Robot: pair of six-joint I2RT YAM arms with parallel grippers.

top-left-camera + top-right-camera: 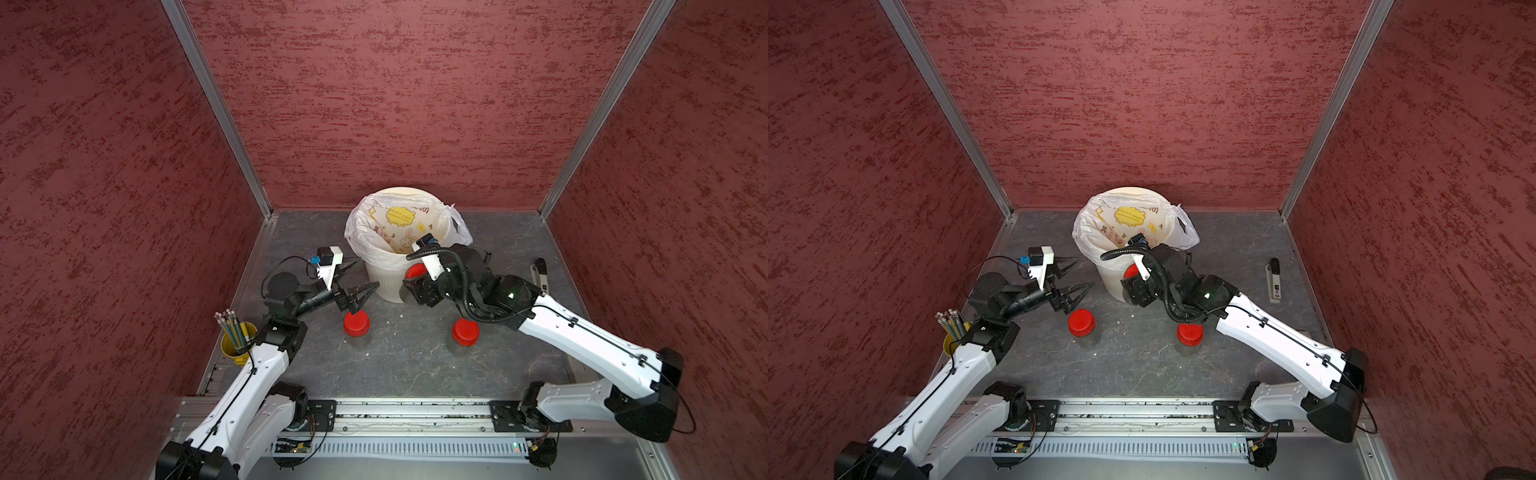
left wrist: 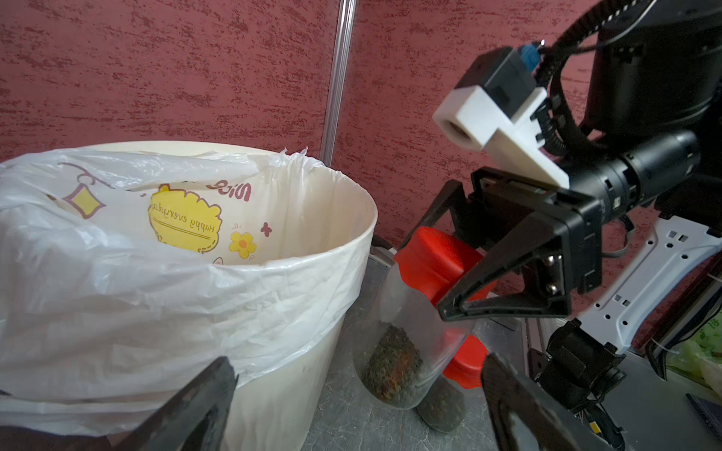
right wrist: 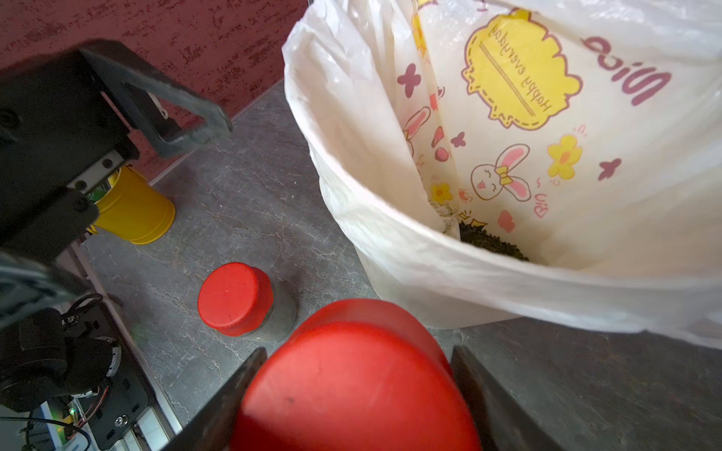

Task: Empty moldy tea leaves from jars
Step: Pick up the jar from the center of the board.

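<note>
Right wrist view shows the right claw squeezing the red cap of a tipped jar of tea leaves just beside the cream bin, whose white bag says "Nice" and "Happy everyday" backwards, with dark leaves at the bottom. The left claw hangs wide open by a second jar; a third jar stands right of it, and a yellow cup of pencils at the near left.

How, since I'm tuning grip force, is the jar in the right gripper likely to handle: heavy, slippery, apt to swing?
Probably light: the held jar shows only a small clump of tea leaves at its bottom. The right gripper clamps just the smooth red cap, so it could slip or twist. The leaves would likely shift as it tilts.
</note>
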